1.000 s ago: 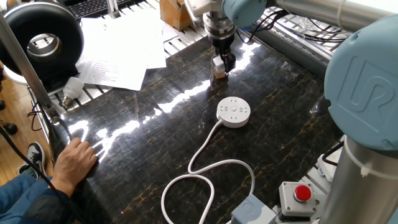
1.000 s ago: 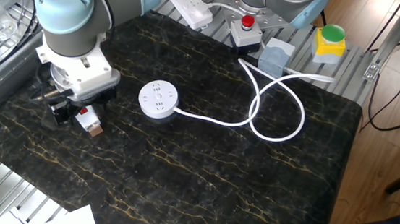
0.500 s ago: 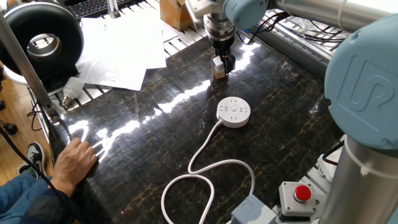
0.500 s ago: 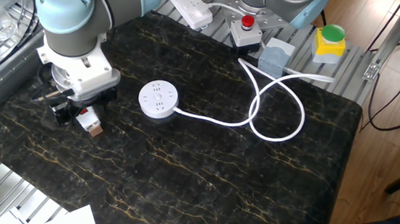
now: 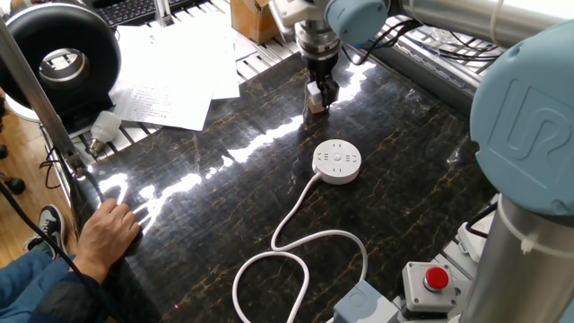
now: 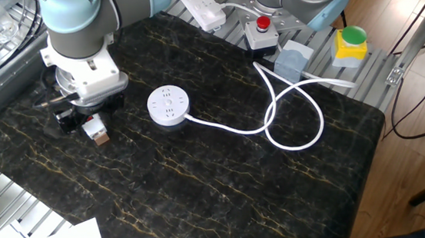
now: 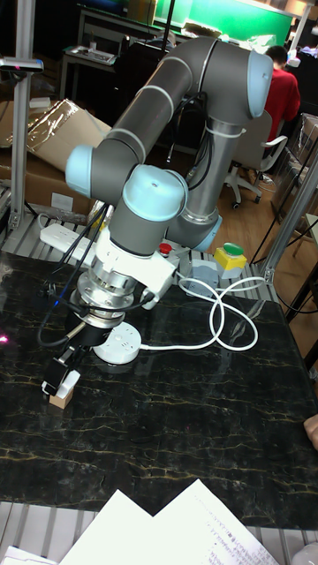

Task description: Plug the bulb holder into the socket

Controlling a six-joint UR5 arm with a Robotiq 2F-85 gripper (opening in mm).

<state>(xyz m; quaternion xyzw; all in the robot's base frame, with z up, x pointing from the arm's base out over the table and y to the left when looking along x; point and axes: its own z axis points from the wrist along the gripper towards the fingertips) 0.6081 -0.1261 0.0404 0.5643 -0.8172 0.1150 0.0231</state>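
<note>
The bulb holder point(image 5: 313, 91) point(image 6: 93, 128) point(image 7: 68, 383) is a small white piece with a red switch. It stands on a small tan cube point(image 5: 316, 108) point(image 6: 103, 138) point(image 7: 60, 402) at the far side of the dark table. My gripper point(image 5: 317, 90) point(image 6: 83, 124) point(image 7: 64, 380) reaches down over it, its black fingers pressed against the holder's sides. The socket point(image 5: 337, 161) point(image 6: 169, 106) point(image 7: 118, 342) is a round white puck lying flat about a hand's width from the holder. Its long white cable point(image 5: 287, 247) point(image 6: 289, 108) loops across the table.
A person's hand point(image 5: 106, 233) rests on the table's near-left edge. Papers point(image 5: 170, 72), a white light bulb point(image 5: 106, 126) and a black ring lamp point(image 5: 61, 54) lie at the left. Red-button boxes point(image 5: 430, 283) point(image 6: 261, 31), a power strip point(image 6: 198, 3) and the arm's base border the table.
The wrist has lowered very slightly. The bulb holder, the cube and the socket stay where they were.
</note>
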